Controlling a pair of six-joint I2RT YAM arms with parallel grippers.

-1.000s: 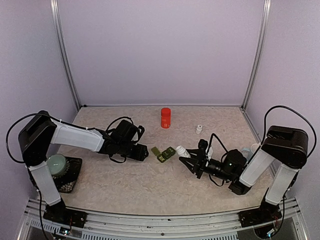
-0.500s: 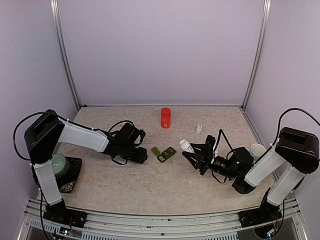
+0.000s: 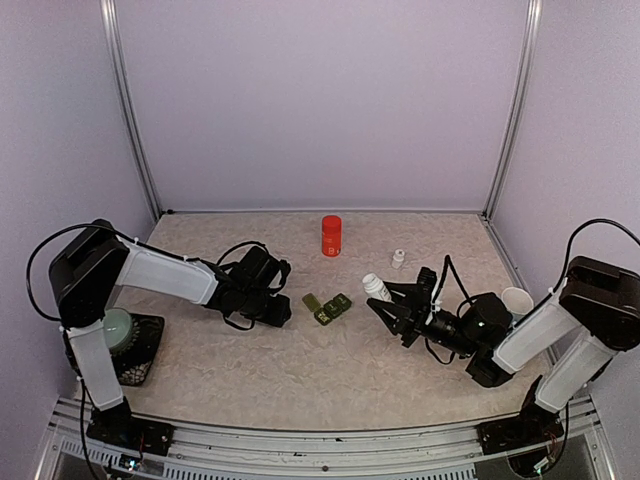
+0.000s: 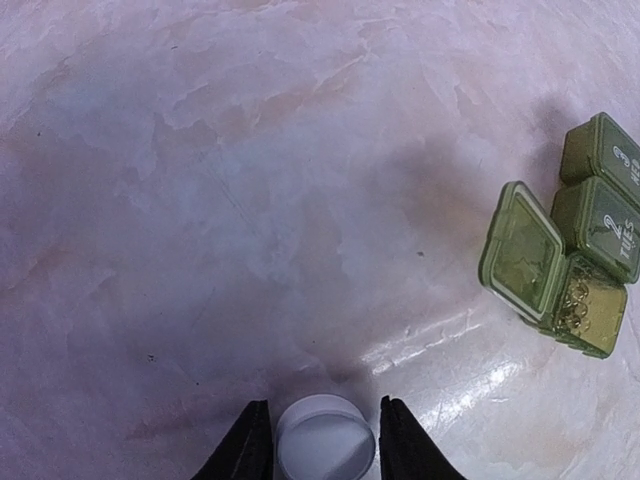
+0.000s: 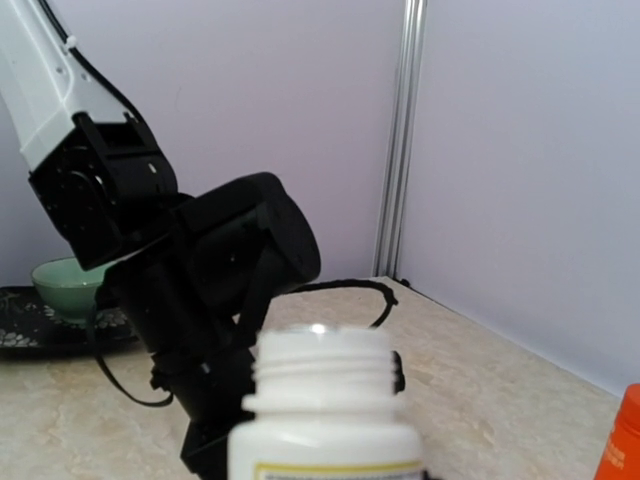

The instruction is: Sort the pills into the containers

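The containers (image 4: 597, 228) are printed 2 TUES (the next one 3).

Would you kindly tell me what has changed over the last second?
The right pincer, holding the white bottle, drew back rightward, away from the containers. The left pincer came down slightly; its fingers flank a white cap, grip unclear. Containers and orange bottle stayed put.

The bottom edge of the right wrist view cuts off the white bottle (image 5: 325, 420). In the left wrist view, the bottom edge cuts the round white cap (image 4: 322, 452) and the right edge clips the containers (image 4: 595, 225).
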